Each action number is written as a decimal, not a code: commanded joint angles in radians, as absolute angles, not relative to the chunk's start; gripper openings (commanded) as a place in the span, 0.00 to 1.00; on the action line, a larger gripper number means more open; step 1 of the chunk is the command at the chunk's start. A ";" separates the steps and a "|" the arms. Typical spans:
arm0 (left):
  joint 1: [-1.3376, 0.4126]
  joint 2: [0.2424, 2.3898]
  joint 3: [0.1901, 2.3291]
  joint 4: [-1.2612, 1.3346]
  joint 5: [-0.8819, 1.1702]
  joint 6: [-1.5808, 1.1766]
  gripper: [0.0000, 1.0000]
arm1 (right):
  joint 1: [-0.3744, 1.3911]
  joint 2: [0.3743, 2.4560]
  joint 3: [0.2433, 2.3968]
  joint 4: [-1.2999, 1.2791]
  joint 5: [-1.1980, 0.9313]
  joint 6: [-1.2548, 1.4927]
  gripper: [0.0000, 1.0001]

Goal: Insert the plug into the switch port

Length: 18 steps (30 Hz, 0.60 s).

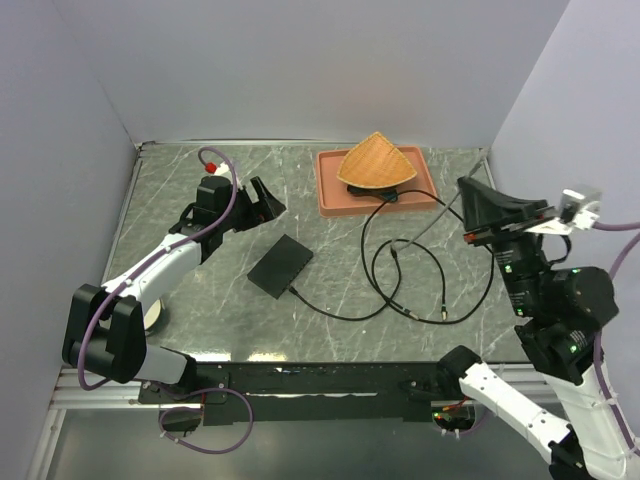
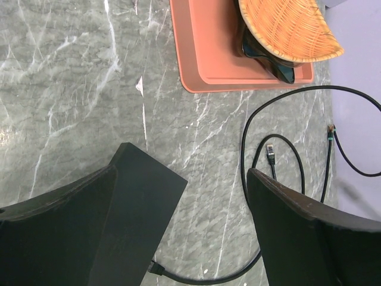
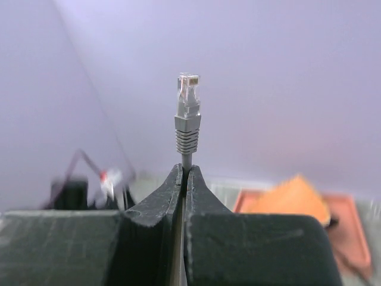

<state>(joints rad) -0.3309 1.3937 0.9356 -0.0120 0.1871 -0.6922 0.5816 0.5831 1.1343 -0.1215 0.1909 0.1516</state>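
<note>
Left gripper [image 1: 264,200] over far-left part of counter [image 1: 340,275], fingers wide apart. Flat matte-black box [image 1: 281,266] left of centre. Switch port [image 1: 294,274] on its right long edge, detail too small. Terracotta tray [image 1: 330,192] at far edge, carrying woven wicker fan [image 1: 375,162]. Black cable [image 1: 441,262] looped right. Right gripper [image 3: 184,170] raised at right edge, fingers clamped on grey ribbed plug [image 3: 188,113]. Counter grey veined marble; walls [image 1: 300,70] pale lilac.

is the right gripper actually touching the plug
Touching. The right wrist view shows the right gripper pinched shut on the grey plug at its thin neck, just under the ribbed boot, with no gap.
</note>
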 commanded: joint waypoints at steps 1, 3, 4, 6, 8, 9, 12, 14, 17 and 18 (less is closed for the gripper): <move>-0.334 1.382 0.942 0.006 0.198 -0.680 0.96 | 0.577 0.607 1.129 -0.149 0.244 0.075 0.00; -0.334 1.382 0.940 0.011 0.201 -0.680 0.96 | 0.577 0.639 1.140 -0.188 0.264 0.042 0.00; -0.334 1.385 0.940 0.012 0.206 -0.677 0.96 | 0.577 0.682 1.147 -0.240 0.276 0.032 0.00; -0.334 1.388 0.940 0.012 0.210 -0.675 0.96 | 0.577 0.727 1.149 -0.271 0.273 0.015 0.00; -0.334 1.387 0.939 0.020 0.219 -0.669 0.96 | 0.577 0.804 1.134 -0.313 0.261 0.009 0.00; -0.334 1.382 0.930 0.040 0.236 -0.669 0.96 | 0.577 0.869 1.129 -0.327 0.212 0.009 0.00; -0.334 1.387 0.904 0.119 0.305 -0.660 0.96 | 0.577 1.038 1.111 -0.379 0.093 -0.020 0.00; -0.334 1.393 0.873 0.176 0.360 -0.661 0.97 | 0.575 1.112 1.071 -0.346 0.017 -0.005 0.00; -0.334 1.417 0.829 0.340 0.492 -0.696 0.99 | 0.577 1.218 0.991 -0.267 -0.168 0.023 0.00; -0.333 1.437 0.819 0.380 0.526 -0.710 0.99 | 0.577 1.265 0.982 -0.241 -0.211 0.029 0.00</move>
<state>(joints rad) -0.3305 1.4021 0.8581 0.1574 0.3447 -0.6769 0.5797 1.1721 1.0538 -0.2787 0.0273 0.0105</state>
